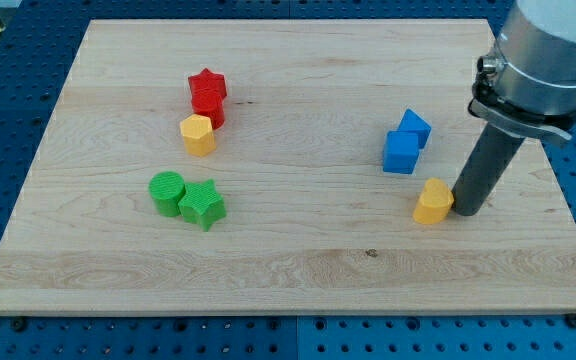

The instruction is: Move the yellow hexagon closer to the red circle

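Observation:
A yellow hexagon lies at the board's upper left, touching the lower edge of a red round block. A red star sits right above that red block. A second yellow block, with a shape I cannot make out for sure, lies at the view's right. My tip rests on the board right against that second yellow block's right side, far to the right of the yellow hexagon and the red blocks.
A green circle and a green star touch each other below the yellow hexagon. Two blue blocks sit together just above my tip's yellow block. The wooden board ends near the view's right.

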Robot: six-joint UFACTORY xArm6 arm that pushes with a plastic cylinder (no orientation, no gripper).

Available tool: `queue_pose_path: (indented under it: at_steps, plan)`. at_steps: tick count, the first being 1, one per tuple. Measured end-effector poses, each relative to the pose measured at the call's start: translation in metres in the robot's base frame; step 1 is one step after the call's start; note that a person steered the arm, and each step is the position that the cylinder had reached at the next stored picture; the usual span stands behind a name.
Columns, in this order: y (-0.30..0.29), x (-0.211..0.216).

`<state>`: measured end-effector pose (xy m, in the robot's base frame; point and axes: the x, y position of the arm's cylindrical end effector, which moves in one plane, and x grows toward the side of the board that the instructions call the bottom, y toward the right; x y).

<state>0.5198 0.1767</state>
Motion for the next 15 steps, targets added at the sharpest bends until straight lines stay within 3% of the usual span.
queue_pose_path:
  at_steps: [4, 7, 10, 12, 15]
  plan:
    - [-0.043, 0.004]
    - [-0.125, 0.003]
    - [-0.195, -0.026]
    - [-0.183, -0.023]
    - [-0.181, -0.057]
